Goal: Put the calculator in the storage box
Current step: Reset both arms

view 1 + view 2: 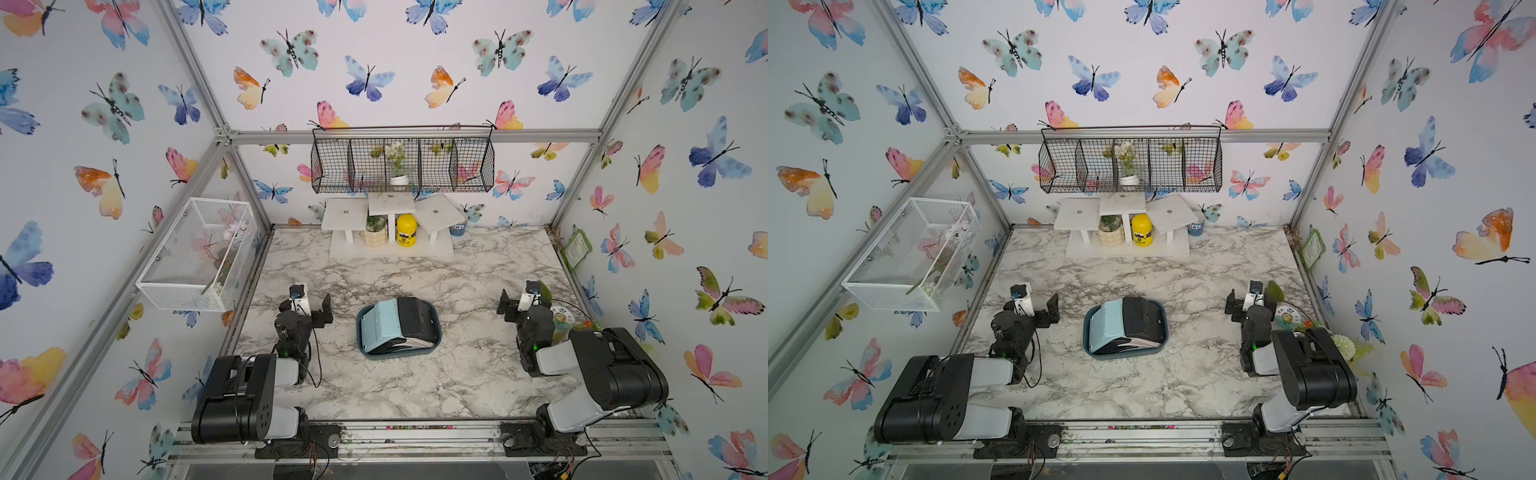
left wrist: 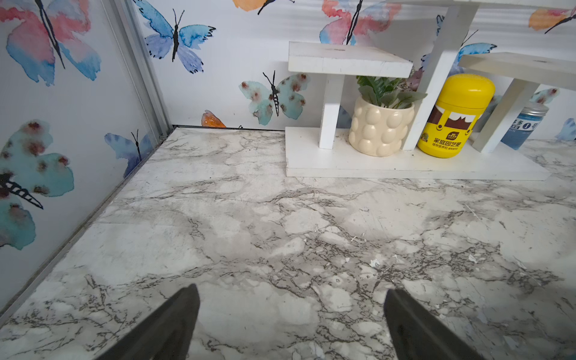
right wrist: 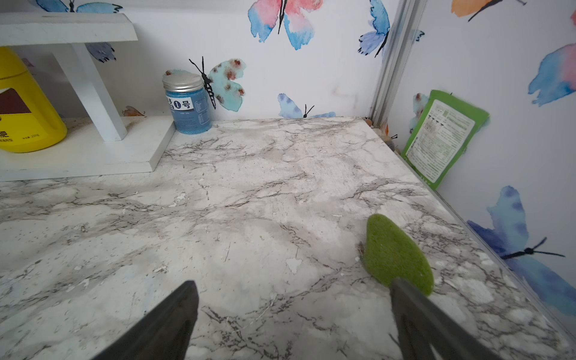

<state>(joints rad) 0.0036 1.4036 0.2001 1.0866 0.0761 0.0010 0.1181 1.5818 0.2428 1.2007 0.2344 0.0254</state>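
Note:
The dark teal storage box (image 1: 360,332) (image 1: 1086,334) sits mid-table in both top views. Inside it a light blue calculator (image 1: 380,326) (image 1: 1108,326) and a black one (image 1: 415,318) (image 1: 1140,318) lean against each other, tilted. My left gripper (image 1: 311,301) (image 1: 1038,301) (image 2: 291,290) rests open to the left of the box, apart from it, with only bare marble between its fingers. To the right of the box my right gripper (image 1: 517,301) (image 1: 1241,301) (image 3: 293,285) is open too and holds nothing. Neither wrist view shows the box.
A white stand (image 1: 390,245) with a cream plant pot (image 2: 380,127) and yellow jar (image 1: 406,230) is at the back. A blue jar (image 3: 187,106) stands beside its right end, and a green packet (image 3: 442,140) and green felt leaf (image 3: 396,255) lie near the right wall. A white mesh basket (image 1: 195,257) and black wire basket (image 1: 403,166) hang on the walls.

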